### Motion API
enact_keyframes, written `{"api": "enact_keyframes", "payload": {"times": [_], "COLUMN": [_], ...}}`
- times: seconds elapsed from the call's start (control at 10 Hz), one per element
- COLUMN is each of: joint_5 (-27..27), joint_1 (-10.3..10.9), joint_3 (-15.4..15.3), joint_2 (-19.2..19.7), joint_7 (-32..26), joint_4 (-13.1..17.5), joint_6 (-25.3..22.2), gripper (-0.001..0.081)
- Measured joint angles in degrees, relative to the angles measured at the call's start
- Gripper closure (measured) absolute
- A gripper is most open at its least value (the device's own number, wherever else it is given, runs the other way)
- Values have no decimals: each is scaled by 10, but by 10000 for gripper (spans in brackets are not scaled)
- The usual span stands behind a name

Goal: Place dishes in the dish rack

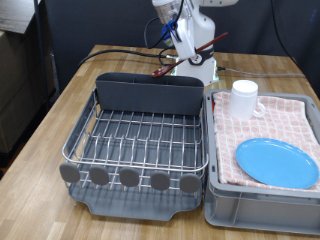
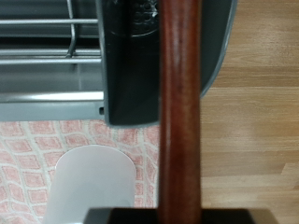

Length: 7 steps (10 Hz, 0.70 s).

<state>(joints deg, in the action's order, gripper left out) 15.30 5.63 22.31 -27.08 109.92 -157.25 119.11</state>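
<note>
My gripper [image 1: 186, 52] hangs above the table behind the dish rack [image 1: 100, 130], at the exterior view's top centre. In the wrist view a brown wooden spoon handle [image 2: 177, 112] runs straight through the middle, held in the gripper; it also shows as a thin reddish stick [image 1: 207, 42]. Below it are the rack's dark grey back compartment [image 2: 131, 75] and the white mug [image 2: 93, 182]. The mug [image 1: 245, 98] and the light-blue plate [image 1: 277, 162] rest on the checked cloth. The rack holds no dishes.
A grey plastic tub [image 1: 260, 205] with the red-and-white checked cloth [image 1: 290, 115] stands to the right of the rack. A row of round grey discs [image 1: 130, 177] lines the rack's front. Cables [image 1: 130, 52] lie on the wooden table behind the rack.
</note>
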Motion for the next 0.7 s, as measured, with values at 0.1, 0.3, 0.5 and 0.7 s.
{"api": "enact_keyframes", "payload": {"times": [0.1,0.3,0.5,0.7], "joint_5": [7,22,32,28], "joint_1": [0,0,0,0], "joint_3": [18,50,72,81], "joint_2": [7,26,48,68], "joint_7": [-27,-87,-128,-152], "joint_4": [0,0,1,-4], "joint_6": [-1,-1,5,48], "gripper": [714,714,714,714]}}
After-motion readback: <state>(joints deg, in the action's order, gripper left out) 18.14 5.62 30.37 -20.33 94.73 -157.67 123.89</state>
